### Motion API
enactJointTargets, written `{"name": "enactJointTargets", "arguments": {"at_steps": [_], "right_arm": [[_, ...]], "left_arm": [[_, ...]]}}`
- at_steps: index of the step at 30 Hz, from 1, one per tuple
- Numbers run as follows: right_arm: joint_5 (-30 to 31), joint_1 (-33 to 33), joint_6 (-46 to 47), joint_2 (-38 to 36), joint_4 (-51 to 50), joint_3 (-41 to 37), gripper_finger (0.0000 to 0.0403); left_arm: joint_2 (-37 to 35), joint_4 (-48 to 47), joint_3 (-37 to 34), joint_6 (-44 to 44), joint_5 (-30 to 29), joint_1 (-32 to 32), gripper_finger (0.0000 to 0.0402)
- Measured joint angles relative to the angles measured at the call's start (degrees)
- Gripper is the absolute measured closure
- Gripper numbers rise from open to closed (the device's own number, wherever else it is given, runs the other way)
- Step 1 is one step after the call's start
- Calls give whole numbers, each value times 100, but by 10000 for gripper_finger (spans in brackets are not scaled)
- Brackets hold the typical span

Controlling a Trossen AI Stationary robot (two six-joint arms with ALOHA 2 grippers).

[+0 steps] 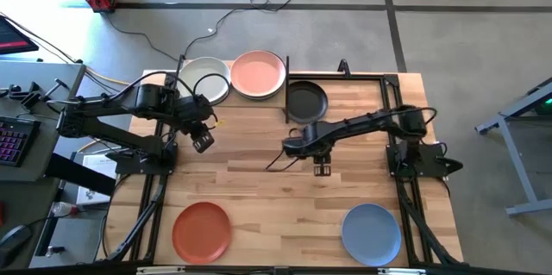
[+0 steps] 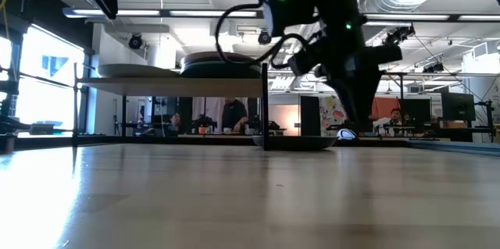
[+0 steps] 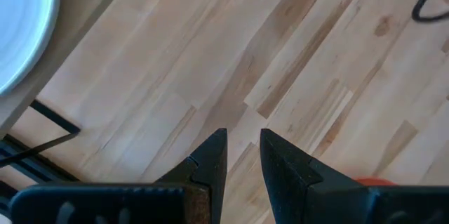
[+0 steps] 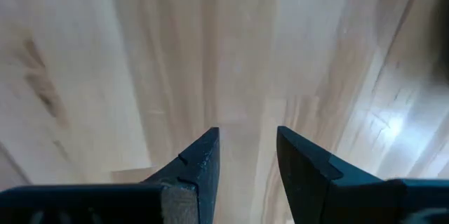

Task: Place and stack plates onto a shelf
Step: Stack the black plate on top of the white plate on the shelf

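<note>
The shelf (image 1: 228,103) stands at the table's far edge. On it lie an off-white plate (image 1: 204,79) and a pink plate (image 1: 258,74), the pink one on top of a darker plate (image 2: 223,67). A charcoal plate (image 1: 306,101) lies flat on the table just right of the shelf. A terracotta plate (image 1: 201,231) and a blue plate (image 1: 371,233) lie near the front edge. My left gripper (image 3: 242,136) hangs open above bare wood in front of the shelf. My right gripper (image 4: 247,134) is open, pointing down low over the table's middle.
A black cable (image 1: 278,161) loops in the air beside my right gripper. The shelf's black uprights (image 2: 266,104) stand between the shelf and the charcoal plate. Bare wood (image 1: 276,215) lies between the two near plates.
</note>
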Motion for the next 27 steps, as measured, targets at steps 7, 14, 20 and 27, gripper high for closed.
{"name": "enactJointTargets", "arguments": {"at_steps": [7, 14, 20, 27], "right_arm": [[98, -496, -423, -1276, 968, -1195, 284], [-371, -1330, -1496, -2497, 2399, -2019, 284], [-1545, -2072, -2198, -2707, 3608, -2682, 284], [-1395, -2490, -2449, -2598, 4674, -3196, 284]], "left_arm": [[2, 54, 0, -125, -17, 2, 326], [2, 77, 0, -161, -66, 17, 326], [1, 91, 0, -385, -79, 17, 326], [1, 92, 0, -618, -119, 17, 326]]}}
